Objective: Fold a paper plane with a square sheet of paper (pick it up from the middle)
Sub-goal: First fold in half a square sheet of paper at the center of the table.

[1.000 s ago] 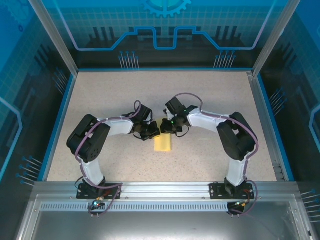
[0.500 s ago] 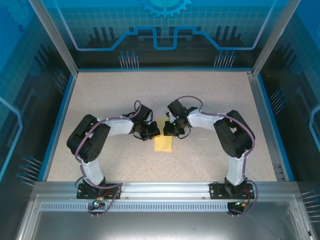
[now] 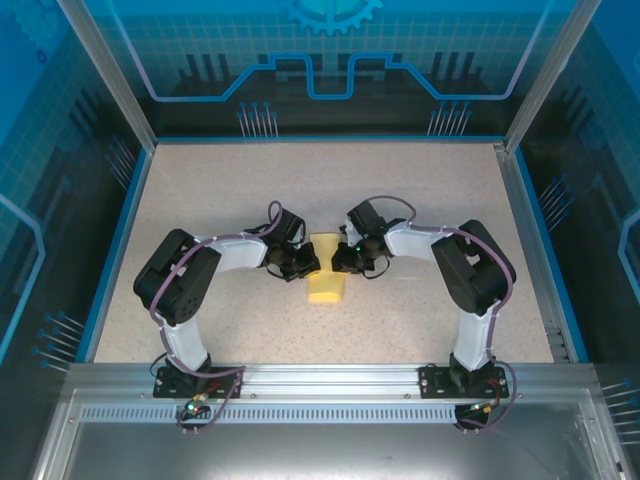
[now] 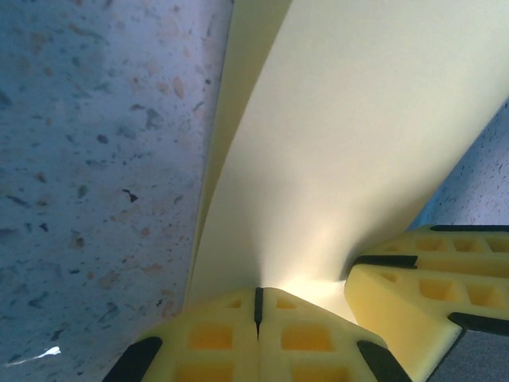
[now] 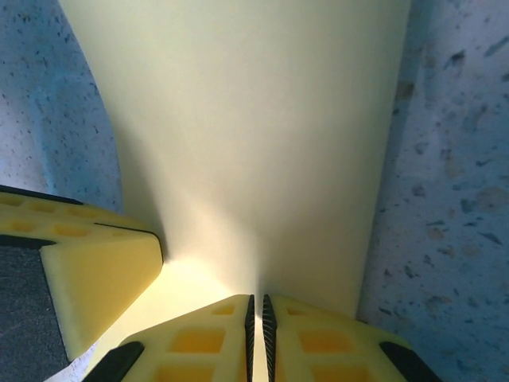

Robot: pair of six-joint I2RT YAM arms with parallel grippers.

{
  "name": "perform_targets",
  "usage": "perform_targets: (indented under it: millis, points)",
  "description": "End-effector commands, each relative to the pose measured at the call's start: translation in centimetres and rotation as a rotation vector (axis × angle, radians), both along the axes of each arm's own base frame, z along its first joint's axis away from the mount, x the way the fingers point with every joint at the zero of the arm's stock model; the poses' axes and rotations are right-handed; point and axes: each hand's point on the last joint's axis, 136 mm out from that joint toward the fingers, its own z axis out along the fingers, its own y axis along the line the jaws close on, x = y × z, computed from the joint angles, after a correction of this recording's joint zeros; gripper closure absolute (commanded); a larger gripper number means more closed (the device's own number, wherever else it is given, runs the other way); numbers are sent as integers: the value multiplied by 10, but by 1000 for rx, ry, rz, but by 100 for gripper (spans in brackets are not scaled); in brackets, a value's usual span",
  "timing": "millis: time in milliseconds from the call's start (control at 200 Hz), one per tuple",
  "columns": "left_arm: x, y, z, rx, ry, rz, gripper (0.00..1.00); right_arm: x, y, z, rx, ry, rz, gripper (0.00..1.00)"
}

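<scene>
Left gripper (image 4: 257, 298), a black two-finger unit with yellow lattice-moulded pads: the pads are pressed together and clamped on the sheet of paper (image 4: 358, 143), a thin pale yellow piece that issues straight from the seam between them. Right gripper (image 5: 256, 309), same pattern: the pads are drawn to a narrow slit, still closing on that paper. In each wrist view both pads of the opposite gripper stand just beside the grip, so the two grippers sit side by side. Whether they close on an edge or a raised ridge cannot be told. Seen from above, the left unit is at the sheet's 9 o'clock and the right at its 3 o'clock. Judged purpose: two close pinches keep so limp a sheet from sagging or twisting while a crease is set along its length. From above the sheet runs from 12 to 6 o'clock at mid-table, longer than wide. The left wrist view shows a second layer along its left margin, so it is probably doubled, though bowing cannot be excluded. No pointed nose is formed yet. The grey speckled table (image 3: 200, 200) lies beneath. Count: one sheet, two grippers, two arms, and four pads visible per wrist view.
</scene>
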Motion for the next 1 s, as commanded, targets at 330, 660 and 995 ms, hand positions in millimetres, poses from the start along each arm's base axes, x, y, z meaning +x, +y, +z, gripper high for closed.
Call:
perform_targets:
  millis: [330, 660, 995]
  points:
    - [-30, 25, -31, 132, 140, 27, 100, -13, -20, -15, 47, 45, -32, 94]
    - [-30, 25, -32, 135, 136, 27, 100, -17, -2, 24, 99, -17, 14, 95]
    - [-29, 25, -29, 138, 126, 25, 100, -43, -7, -11, 64, 71, 2, 95]
